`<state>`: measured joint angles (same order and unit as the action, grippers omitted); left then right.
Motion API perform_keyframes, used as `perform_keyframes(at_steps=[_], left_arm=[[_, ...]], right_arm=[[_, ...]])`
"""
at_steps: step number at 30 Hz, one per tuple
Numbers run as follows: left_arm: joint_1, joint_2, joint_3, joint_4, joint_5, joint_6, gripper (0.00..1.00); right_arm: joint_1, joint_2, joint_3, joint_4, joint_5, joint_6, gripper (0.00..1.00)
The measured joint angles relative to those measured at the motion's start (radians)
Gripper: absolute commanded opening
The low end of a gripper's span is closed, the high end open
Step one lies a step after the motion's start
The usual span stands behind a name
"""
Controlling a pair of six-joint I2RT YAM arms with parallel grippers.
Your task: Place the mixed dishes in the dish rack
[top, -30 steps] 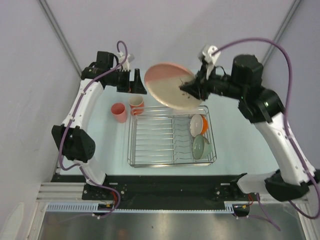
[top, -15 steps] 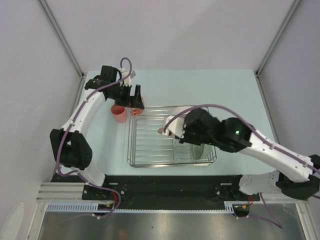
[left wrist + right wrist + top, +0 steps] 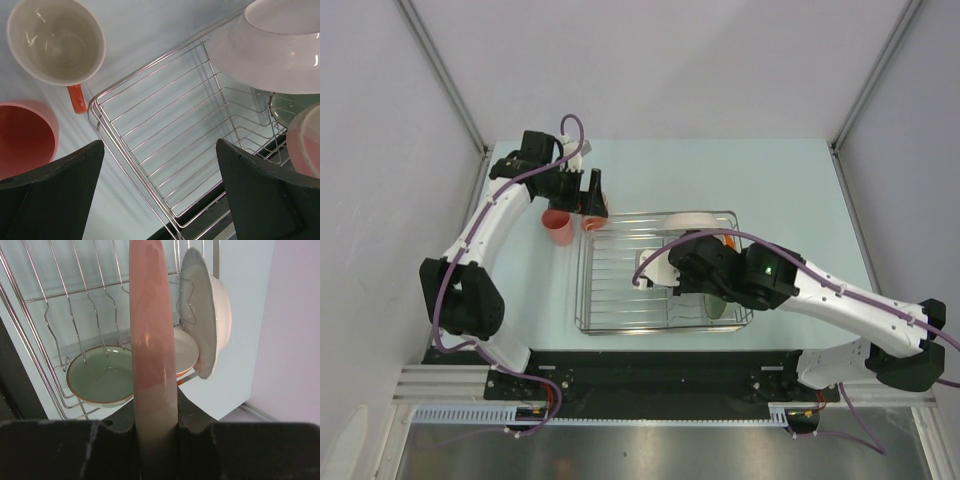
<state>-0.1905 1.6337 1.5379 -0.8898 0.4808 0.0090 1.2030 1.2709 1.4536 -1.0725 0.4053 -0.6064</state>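
My right gripper is shut on the pink-and-cream plate, held edge-on and upright over the dish rack. In the top view the arm hides that plate. The white shallow plate stands on edge at the rack's far side. The pale green bowl and the orange bowl lie in the rack's right end. My left gripper is open and empty above the rack's far left corner. The orange mug and the pink tumbler stand on the table beside it.
The rack's left and middle bars hold nothing. Upright tines stand close to the left of the held plate. Grey walls enclose the pale table on three sides.
My right arm has swung the pink-and-cream plate down from high over the far table into the rack, turning it upright. My left gripper dropped lower over the mug and tumbler.
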Motion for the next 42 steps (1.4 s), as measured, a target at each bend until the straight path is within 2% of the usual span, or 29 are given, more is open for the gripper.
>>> perform_keyframes(at_steps=[17, 33, 42], left_arm=[[0.000, 0.000, -0.014, 0.036, -0.001, 0.000, 1.00], [0.000, 0.000, -0.021, 0.042, -0.001, 0.003, 1.00], [0.000, 0.000, -0.021, 0.042, -0.001, 0.010, 1.00]], right_arm=[[-0.039, 0.053, -0.039, 0.017, -0.062, -0.017, 0.00], [-0.141, 0.097, -0.120, 0.156, -0.183, -0.031, 0.00], [-0.123, 0.158, -0.131, 0.175, -0.156, -0.089, 0.00]])
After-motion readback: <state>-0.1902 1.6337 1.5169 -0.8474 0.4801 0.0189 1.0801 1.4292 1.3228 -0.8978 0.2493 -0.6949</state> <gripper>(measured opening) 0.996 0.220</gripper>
